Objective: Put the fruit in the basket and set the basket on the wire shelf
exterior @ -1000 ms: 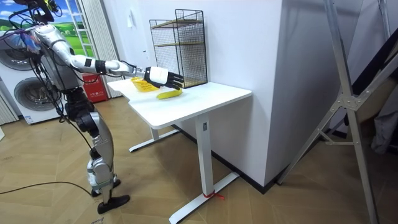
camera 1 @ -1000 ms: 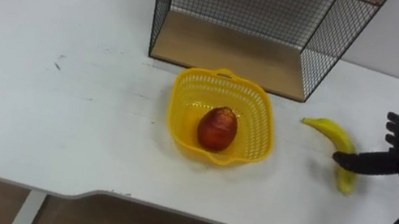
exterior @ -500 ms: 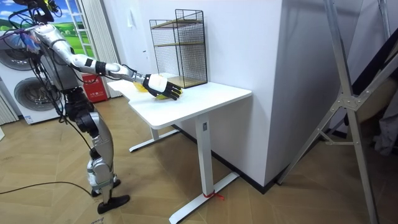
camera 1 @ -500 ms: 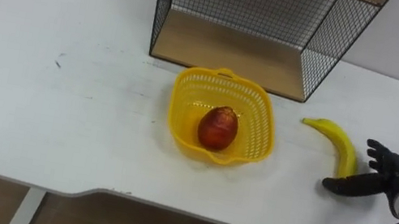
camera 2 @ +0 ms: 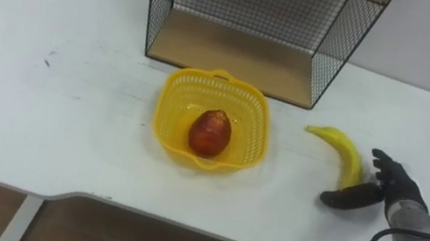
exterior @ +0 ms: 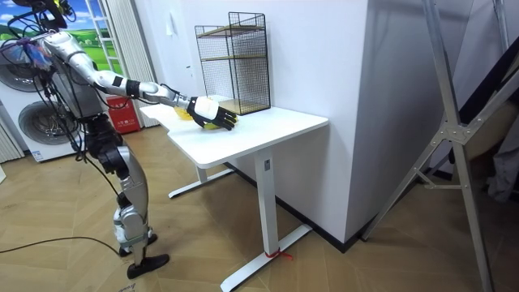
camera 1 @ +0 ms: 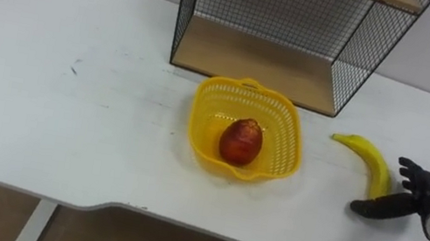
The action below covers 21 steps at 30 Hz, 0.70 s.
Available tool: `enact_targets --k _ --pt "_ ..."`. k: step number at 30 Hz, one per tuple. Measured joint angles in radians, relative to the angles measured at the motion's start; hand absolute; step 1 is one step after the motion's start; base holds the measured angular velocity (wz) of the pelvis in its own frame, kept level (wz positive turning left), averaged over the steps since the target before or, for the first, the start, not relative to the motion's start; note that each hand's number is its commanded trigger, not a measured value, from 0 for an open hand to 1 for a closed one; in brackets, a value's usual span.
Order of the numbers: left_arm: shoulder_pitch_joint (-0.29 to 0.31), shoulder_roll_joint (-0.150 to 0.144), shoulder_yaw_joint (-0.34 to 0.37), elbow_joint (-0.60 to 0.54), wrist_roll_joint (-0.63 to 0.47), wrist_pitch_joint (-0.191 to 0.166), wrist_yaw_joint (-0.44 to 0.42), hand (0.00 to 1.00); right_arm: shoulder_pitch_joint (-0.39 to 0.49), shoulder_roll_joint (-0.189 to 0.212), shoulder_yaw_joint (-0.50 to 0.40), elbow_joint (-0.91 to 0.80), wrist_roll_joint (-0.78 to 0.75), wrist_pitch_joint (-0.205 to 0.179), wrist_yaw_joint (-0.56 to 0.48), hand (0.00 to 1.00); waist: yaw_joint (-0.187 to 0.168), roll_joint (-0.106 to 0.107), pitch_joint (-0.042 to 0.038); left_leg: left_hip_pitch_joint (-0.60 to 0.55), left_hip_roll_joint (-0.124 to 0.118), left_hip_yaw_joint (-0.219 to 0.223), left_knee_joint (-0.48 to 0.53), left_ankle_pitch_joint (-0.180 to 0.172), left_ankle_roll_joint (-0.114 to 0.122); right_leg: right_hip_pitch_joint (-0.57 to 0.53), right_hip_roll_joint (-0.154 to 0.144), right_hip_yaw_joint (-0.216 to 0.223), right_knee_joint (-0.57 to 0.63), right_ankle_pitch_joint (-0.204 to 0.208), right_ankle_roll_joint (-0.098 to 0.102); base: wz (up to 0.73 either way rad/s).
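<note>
The right hand (camera 1: 418, 193) hangs low over the white table (camera 1: 65, 112), fingers spread and holding nothing, thumb at the near tip of the banana (camera 1: 374, 162); a red fruit (camera 1: 241, 141) lies in the yellow basket (camera 1: 204, 105) before the wire shelf (camera 1: 293, 28)

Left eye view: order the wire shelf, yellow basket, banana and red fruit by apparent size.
1. wire shelf, top cut off
2. yellow basket
3. banana and red fruit: unranked; banana longer, fruit bulkier
</note>
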Motion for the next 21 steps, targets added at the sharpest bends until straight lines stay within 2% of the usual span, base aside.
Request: enact_targets --k 9,18,21 --pt "0.007 -0.001 0.001 0.0 0.0 0.003 -0.025 0.0 0.0 0.0 0.0 0.0 -0.003 0.003 -0.009 0.0 0.01 0.005 0.0031 0.002 -0.001 -0.007 -0.001 0.0 0.0 0.008 0.0 -0.005 0.0 0.0 0.0 0.02" --pt "-0.007 -0.001 -0.002 0.0 0.0 0.003 -0.036 0.0 -0.014 0.001 0.005 0.007 -0.007 0.004 -0.01 0.0 0.036 -0.002 0.0024 0.001 -0.001 0.002 0.002 0.0 0.0 -0.001 0.0 0.003 -0.001 0.0 0.0 -0.04" --pt "-0.008 -0.001 -0.002 0.0 0.0 0.003 -0.049 0.0 -0.049 0.002 0.009 0.043 -0.014 0.004 -0.01 0.0 0.039 0.0 0.006 0.001 -0.001 0.001 0.002 0.0 0.0 -0.001 -0.001 0.003 -0.001 -0.001 0.0 0.0"
